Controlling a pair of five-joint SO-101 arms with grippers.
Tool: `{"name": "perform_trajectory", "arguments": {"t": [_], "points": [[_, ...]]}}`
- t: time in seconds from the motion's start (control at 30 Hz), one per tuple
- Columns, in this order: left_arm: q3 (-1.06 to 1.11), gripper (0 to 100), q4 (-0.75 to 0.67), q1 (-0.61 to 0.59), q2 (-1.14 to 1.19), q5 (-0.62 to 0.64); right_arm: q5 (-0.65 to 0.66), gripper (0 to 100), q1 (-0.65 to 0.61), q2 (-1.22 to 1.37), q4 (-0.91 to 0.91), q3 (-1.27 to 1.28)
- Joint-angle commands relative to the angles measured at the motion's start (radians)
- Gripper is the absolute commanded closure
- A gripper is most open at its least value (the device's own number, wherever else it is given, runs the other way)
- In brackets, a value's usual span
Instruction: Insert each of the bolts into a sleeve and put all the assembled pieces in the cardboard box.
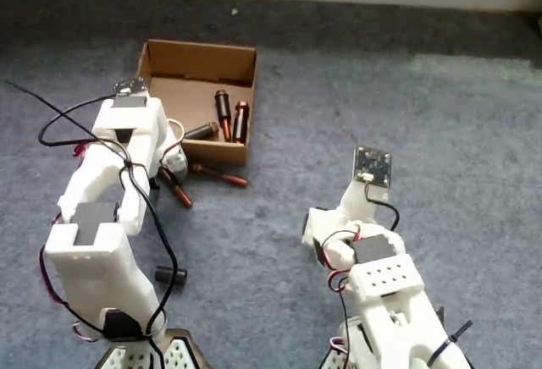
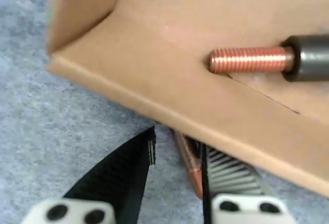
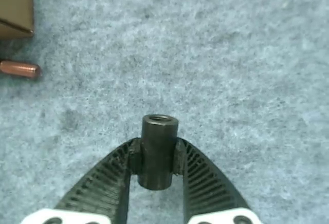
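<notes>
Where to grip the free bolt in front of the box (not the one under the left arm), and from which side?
Mid-shank, straight down from above, I'd say. The bolt lies flat on the carpet, roughly parallel to the cardboard box front wall, so fingers set across its axis close on the narrow round body. Staying central likely keeps them off the wall.

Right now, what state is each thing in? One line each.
cardboard box: open-topped, assembled pieces inside
left gripper: fingers open, straddling a bolt on the carpet
right gripper: fingers shut on an upright sleeve
second bolt: lying bare on the carpet
loose sleeve: lying alone on the carpet
</notes>
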Motion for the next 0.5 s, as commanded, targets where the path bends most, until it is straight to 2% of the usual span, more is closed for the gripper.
{"name": "perform_trajectory", "arguments": {"t": [0.0,0.07,0.27,0.4,0.47], "points": [[-0.010,93,-0.018,-0.013,-0.005,0.002,-0.005,99.3,0.012,-0.027,-0.013,-0.008],[-0.010,100,-0.011,-0.013,-0.012,0.002,-0.005,99.3,0.012,-0.028,0.036,-0.010],[0.008,99,0.014,-0.012,-0.107,0.000,0.005,99.3,0.012,-0.147,0.160,-0.093],[0.074,99,0.026,-0.008,-0.302,-0.003,0.103,99.3,0.005,-0.364,0.166,-0.051],[0.120,99,0.026,0.007,-0.418,-0.046,0.146,99.3,-0.016,-0.479,0.166,-0.022]]}}
